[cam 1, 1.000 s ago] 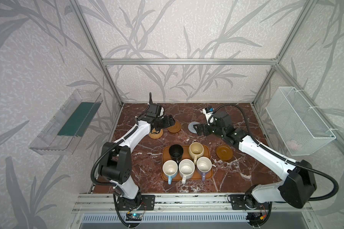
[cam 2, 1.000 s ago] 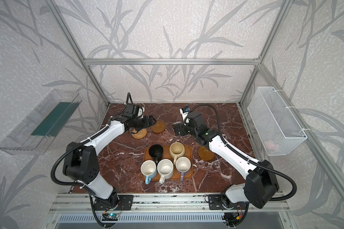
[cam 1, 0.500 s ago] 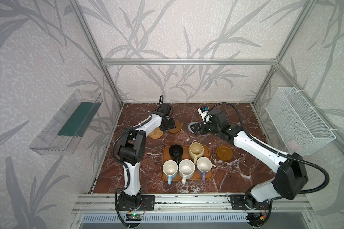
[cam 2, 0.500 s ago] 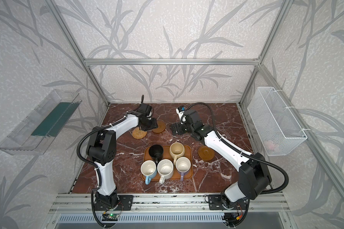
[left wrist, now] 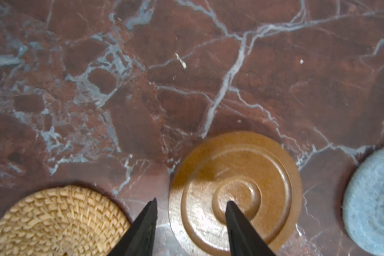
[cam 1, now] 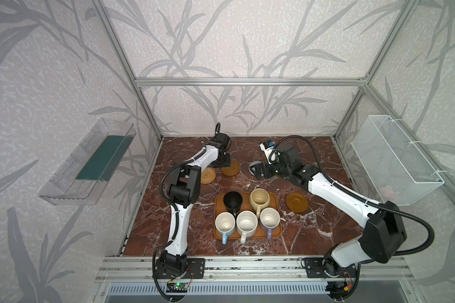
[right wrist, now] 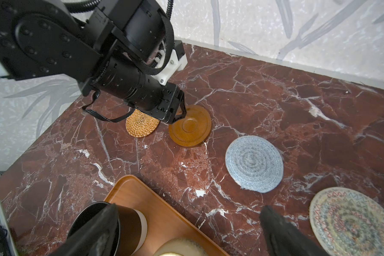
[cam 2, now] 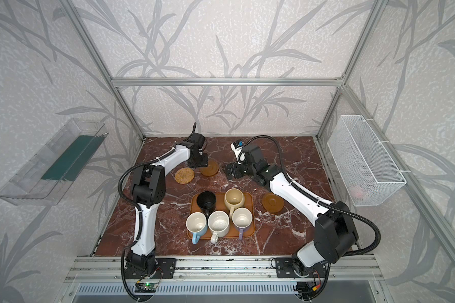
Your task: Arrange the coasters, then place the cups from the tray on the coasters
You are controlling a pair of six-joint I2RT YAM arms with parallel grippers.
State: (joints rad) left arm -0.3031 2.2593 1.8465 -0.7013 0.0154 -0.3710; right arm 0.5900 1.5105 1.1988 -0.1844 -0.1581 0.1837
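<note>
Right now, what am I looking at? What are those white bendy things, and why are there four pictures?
Those are two robot arms fixed to a marble table. Two pictures look down from two cameras above. The two close-ups come from little cameras on each arm's wrist.

Round coasters lie on the table: a woven coaster, a brown coaster, a blue-grey coaster, a patterned coaster and a second brown coaster. Five mugs stand on an orange tray.

Each arm ends in a pincer. The left pincer straddles the brown coaster's edge with its fingers apart, not squeezing it. The right pincer is wide open and holds nothing.
</note>
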